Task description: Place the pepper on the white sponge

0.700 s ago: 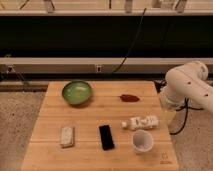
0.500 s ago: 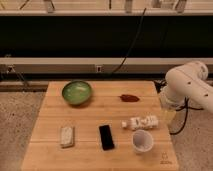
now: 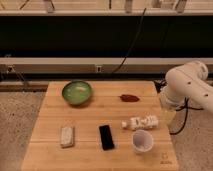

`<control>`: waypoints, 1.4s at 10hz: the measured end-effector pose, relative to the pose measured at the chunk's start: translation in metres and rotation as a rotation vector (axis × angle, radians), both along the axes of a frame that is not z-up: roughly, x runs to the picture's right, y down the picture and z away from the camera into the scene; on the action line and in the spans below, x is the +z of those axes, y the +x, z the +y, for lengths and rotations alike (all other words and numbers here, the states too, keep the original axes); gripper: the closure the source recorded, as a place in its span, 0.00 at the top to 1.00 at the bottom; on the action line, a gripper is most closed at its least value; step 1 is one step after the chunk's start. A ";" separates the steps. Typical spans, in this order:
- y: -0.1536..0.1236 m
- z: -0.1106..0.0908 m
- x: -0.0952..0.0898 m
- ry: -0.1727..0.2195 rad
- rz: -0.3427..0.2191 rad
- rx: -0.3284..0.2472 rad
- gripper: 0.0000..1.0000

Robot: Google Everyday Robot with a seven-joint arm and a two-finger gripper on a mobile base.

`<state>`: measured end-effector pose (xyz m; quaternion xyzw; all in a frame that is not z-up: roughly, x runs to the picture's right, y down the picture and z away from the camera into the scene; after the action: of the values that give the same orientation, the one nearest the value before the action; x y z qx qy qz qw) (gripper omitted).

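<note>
So the pepper (image 3: pixel 129 98) is lying flat near the back right of the surface (image 3: pixel 100 114), long axis running left-right. Can't tell which end is the tip. The white sponge (image 3: pixel 67 136) is well apart, front left. The gripper (image 3: pixel 167 114) hangs by the right edge, jaws wide, holding nothing. Nothing's moved since half a second ago.

A light wooden table (image 3: pixel 107 111) stands on a speckled grey terrazzo-like floor (image 3: pixel 15 117). Behind it a pale horizontal rail (image 3: pixel 60 64) with small outlet boxes runs along the wall, under a wide dark recess (image 3: pixel 65 35). A black cable (image 3: pixel 132 44) hangs down across the recess from a brightly lit pale ledge (image 3: pixel 85 12) at the top.
</note>
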<state>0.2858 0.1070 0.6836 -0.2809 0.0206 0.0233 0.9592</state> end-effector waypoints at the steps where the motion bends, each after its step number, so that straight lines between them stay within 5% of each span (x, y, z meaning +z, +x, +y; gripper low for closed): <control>1: 0.000 0.000 0.000 0.000 0.000 0.000 0.80; 8: -0.001 -0.002 0.002 0.002 0.001 -0.005 0.80; 11: -0.031 -0.026 0.030 0.016 -0.022 -0.052 0.80; 14: -0.038 -0.029 0.035 0.015 -0.024 -0.073 0.80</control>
<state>0.2480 0.0776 0.7185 -0.2732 0.0190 -0.0151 0.9617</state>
